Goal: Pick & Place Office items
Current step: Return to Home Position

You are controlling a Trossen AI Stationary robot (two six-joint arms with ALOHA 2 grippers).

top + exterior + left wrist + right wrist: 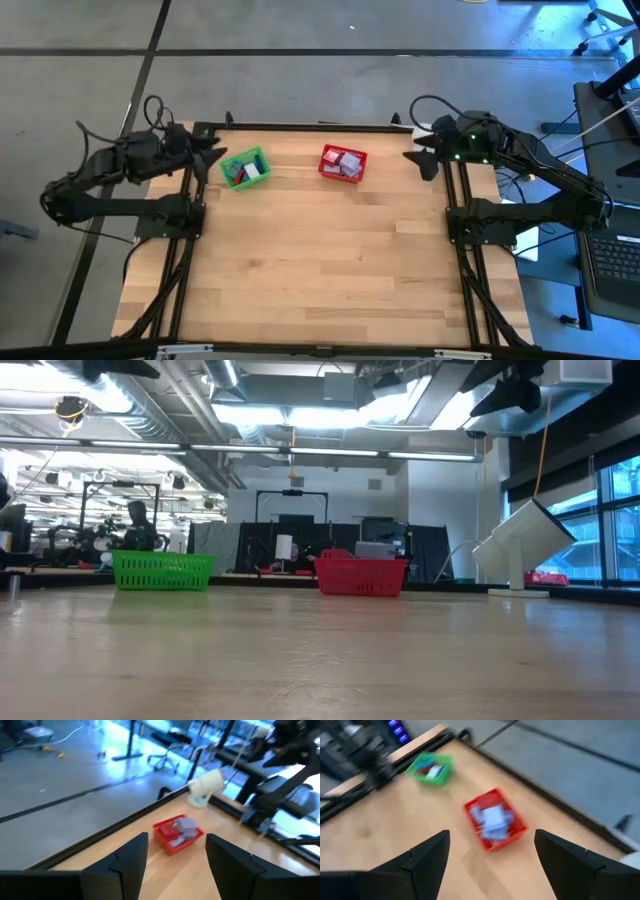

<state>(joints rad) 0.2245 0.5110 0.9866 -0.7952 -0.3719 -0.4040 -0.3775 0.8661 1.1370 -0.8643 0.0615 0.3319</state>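
Observation:
The office items lie as small blocky pieces inside two mesh baskets near the table's far edge. The green basket (245, 167) holds red, white and dark pieces. The red basket (343, 163) holds grey, lavender and white pieces (492, 822). My left gripper (215, 152) hangs open at the far left corner, just left of the green basket, with nothing between its fingers (175, 855). My right gripper (420, 160) hangs open at the far right, right of the red basket, also empty (492, 855).
A white cone-shaped device (520, 550) stands at the table's far right corner (205, 785). The bare wood of the table (320, 270) stretches from the baskets to the near edge. Black frame rails (185, 260) run along both sides.

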